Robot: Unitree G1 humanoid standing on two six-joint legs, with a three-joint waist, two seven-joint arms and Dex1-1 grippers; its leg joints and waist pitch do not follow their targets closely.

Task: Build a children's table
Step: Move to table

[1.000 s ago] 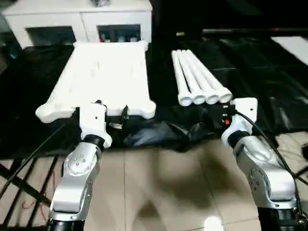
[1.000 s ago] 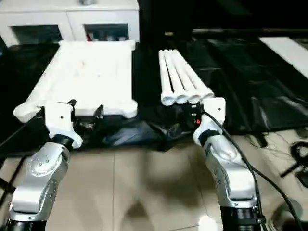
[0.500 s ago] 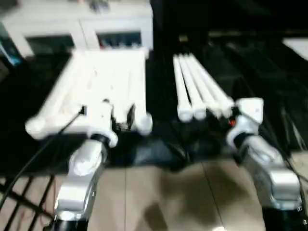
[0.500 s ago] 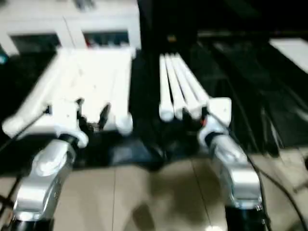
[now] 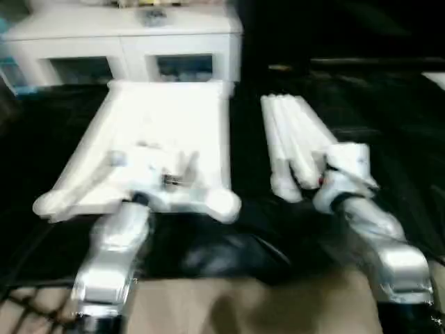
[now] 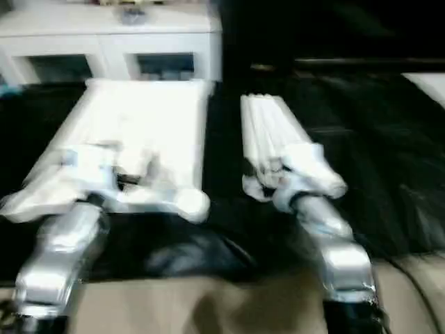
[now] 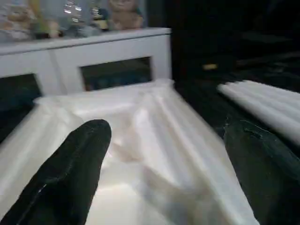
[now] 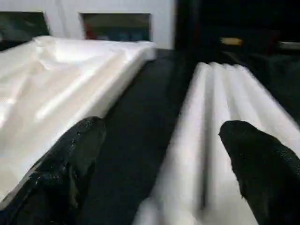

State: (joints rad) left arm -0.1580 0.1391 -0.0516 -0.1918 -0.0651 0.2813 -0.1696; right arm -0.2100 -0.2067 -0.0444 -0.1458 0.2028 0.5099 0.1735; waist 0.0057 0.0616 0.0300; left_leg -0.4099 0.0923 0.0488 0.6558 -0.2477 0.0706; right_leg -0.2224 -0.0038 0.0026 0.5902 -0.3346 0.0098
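A: Biggest thing first?
B: Tabletop [image 5: 163, 142], left-centre of the frame, underside up on black sheeting. Looks like stiff, light, slick plastic; I'd take it at a rib or edge, not the flat.
A: Legs?
B: Four legs [image 5: 295, 139] bundled right of centre, apart from the tabletop. Probably light, smooth tubes that roll; grip one mid-shaft or near the thick end.
A: Tools?
B: Left tool [image 7: 161, 164] spread wide over the tabletop's near end, holding nothing. Right tool [image 8: 157, 164] spread too, at the legs' near ends, empty.
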